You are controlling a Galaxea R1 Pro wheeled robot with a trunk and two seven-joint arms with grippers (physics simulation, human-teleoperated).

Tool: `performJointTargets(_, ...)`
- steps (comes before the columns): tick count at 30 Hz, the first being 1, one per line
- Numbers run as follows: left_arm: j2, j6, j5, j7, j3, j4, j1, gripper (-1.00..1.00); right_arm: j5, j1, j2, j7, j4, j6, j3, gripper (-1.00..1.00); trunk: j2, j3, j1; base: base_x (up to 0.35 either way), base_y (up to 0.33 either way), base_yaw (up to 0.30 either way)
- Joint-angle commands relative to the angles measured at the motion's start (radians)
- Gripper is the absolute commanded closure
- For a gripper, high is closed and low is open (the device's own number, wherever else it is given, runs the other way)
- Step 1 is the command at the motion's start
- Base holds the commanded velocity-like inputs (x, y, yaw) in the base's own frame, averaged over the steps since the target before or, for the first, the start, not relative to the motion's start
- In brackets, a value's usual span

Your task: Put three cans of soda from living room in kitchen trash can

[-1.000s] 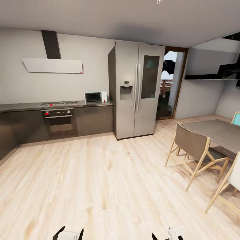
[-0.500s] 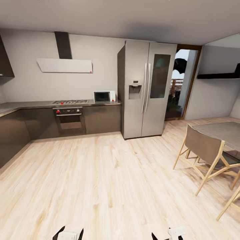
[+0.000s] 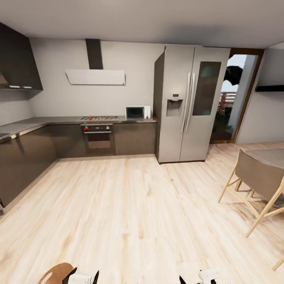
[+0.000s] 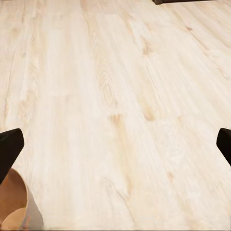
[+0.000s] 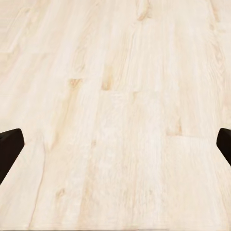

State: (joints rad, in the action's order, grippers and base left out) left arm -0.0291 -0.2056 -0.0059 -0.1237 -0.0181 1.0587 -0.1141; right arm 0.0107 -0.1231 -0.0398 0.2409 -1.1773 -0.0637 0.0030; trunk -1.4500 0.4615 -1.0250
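The head view looks across the kitchen, where a broad stretch of pale wood floor lies open from the robot's front up to the cabinets. Dark glossy cabinets run along the back wall and turn the corner to line the left wall, their grey countertop ending at the left edge of the view. A built-in oven sits under a gas hob, with a white range hood above it, and a white microwave stands on the counter just beside the steel fridge. Right of the fridge a wood-framed doorway opens outward. On the right, a wooden chair and the corner of a grey dining table close off that side of the floor. At the bottom edge, the brown inner wall of the tash can curves up just beside the left gripper, and its rim also shows at a corner of the left wrist view. The right gripper hangs over bare floor. In both wrist views the dark fingertips sit far apart at opposite edges with nothing but floorboards between them, so both pairs of fingers are spread wide and hold nothing.
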Motion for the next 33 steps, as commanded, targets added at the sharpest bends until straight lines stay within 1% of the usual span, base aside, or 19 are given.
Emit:
performJointTargets(1,0.000,0.000,0.000,0.000,0.000,0.000,0.000,-1.00,0.000,0.000,0.000,0.000,0.000,0.000,0.000,-1.00,0.000,0.001,0.000,-0.298,0.000,0.227)
performJointTargets(20,0.000,0.000,0.001,0.001,0.001,0.001,0.000,-1.00,0.000,0.000,0.000,-0.001,0.007,0.000,0.000,-1.00,0.000,0.011,0.000,-0.309,0.000,0.227)
performJointTargets(28,-0.001,0.000,-0.001,0.001,0.000,-0.004,0.000,-1.00,0.000,0.000,0.000,-0.001,0.007,-0.001,-0.001,-1.00,0.000,0.015,0.000,-0.052,0.012,0.202)
performJointTargets(33,-0.003,0.000,0.000,0.000,0.000,-0.008,0.001,-1.00,0.000,0.000,0.000,-0.002,0.007,-0.001,-0.001,-1.00,0.000,0.016,0.000,-0.004,0.214,0.064)
